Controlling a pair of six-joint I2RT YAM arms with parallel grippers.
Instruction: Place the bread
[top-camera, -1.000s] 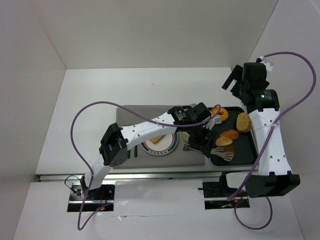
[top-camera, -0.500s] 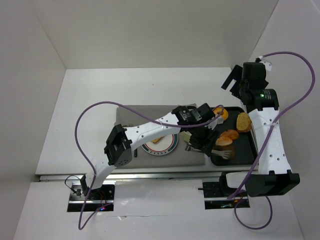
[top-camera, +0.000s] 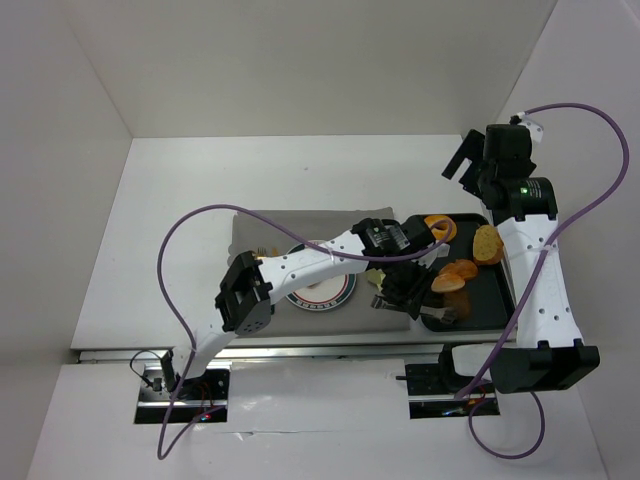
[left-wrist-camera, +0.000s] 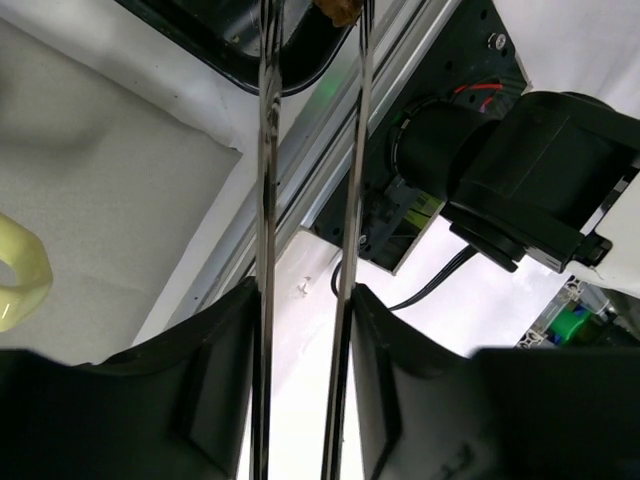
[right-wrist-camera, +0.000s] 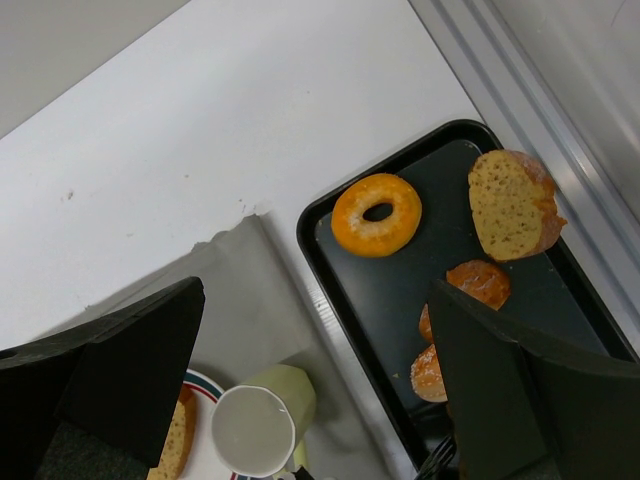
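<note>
Top view: left tool (top-camera: 403, 285) reaches across w/ tongs (top-camera: 440, 308) clamped in it, tips at the near-left corner of the tray (top-camera: 490, 295). The toast slice (top-camera: 488, 243) lies at the far-right end, well apart. Right tool (top-camera: 462, 160) hangs high at the back, out of the way. Prob. the pickup step; next the tips need to go deeper over the rim. Left wrist: tong blades narrow, something brown at the tips (too cropped to name). Right wrist: fingers (right-wrist-camera: 110, 380) spread wide, nothing held. A second slice (right-wrist-camera: 178, 440) sits on the plate (right-wrist-camera: 205, 383), cup (right-wrist-camera: 260, 430) just beside it, so the lane back is tight.
</note>
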